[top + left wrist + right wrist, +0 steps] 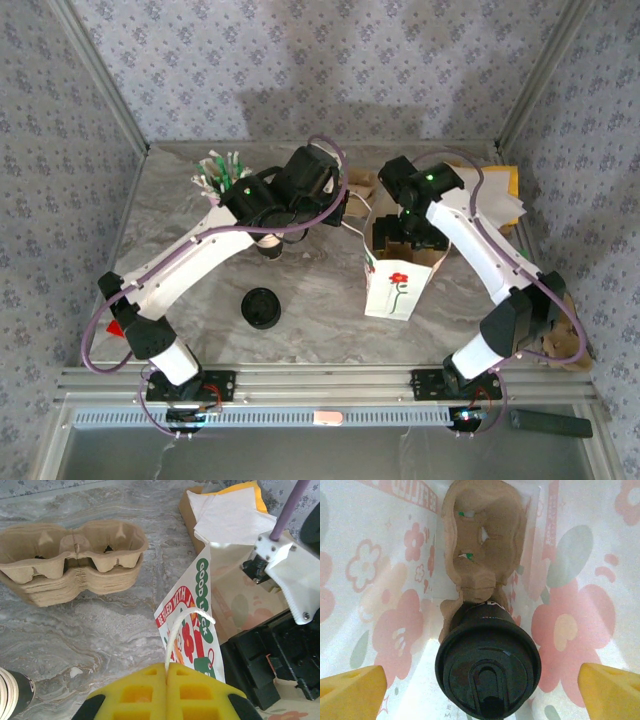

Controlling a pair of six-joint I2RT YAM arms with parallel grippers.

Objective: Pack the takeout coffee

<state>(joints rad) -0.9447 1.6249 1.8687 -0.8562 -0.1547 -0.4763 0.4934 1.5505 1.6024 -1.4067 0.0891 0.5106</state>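
Takeout coffee (487,667) inside flowered bag (580,580)

Takeout coffee (487,667), round black lid on, upright, seated in near socket of pulp carrier (465,510), inside flowered paper bag (385,605).

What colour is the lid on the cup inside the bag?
The lid is black; right wrist view shows best.
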